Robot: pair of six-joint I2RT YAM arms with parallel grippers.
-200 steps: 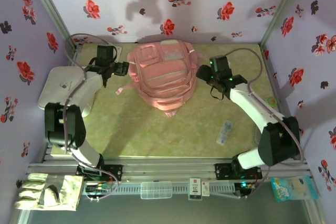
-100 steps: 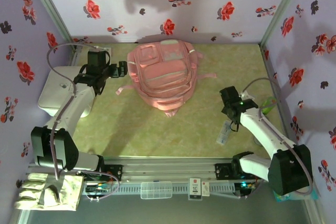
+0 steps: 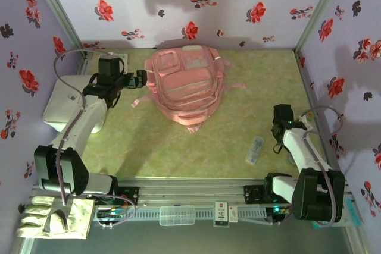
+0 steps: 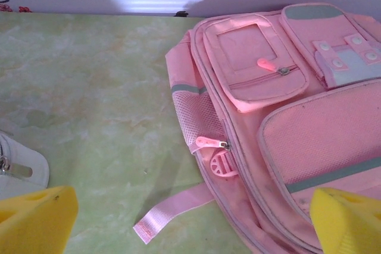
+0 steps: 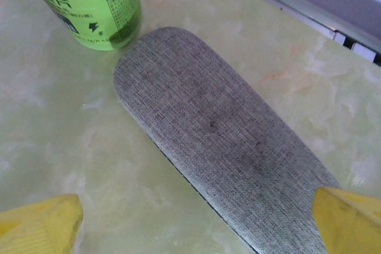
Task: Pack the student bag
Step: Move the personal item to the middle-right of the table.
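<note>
Right wrist view: right tool (image 5: pixel 193 221) gapes over a grey case (image 5: pixel 220 141); left wrist view: left tool (image 4: pixel 190 218) gapes toward the student bag (image 4: pixel 309 135).

The pale green marbled table (image 3: pixel 155 141) carries a large soft pink fabric backpack (image 3: pixel 184 84) lying flat at far centre. A white rounded square box (image 3: pixel 62 102) sits at the left edge and a small pale oblong packet (image 3: pixel 255 150) lies near right. In the right wrist view, a grey woven oblong case (image 5: pixel 220 141) lies just beside a bright green bottle (image 5: pixel 98 4).

The student bag (image 4: pixel 286 123) lies on the desk (image 4: pixel 89 117) just ahead of the left pincer (image 4: pixel 190 221), with a loose strap (image 4: pixel 172 209) trailing on the desk below its fingers. Below the right pincer (image 5: pixel 196 221) lies a flat case (image 5: pixel 220 147), and a bottle (image 5: pixel 98 4) sits just beyond its far end.
</note>
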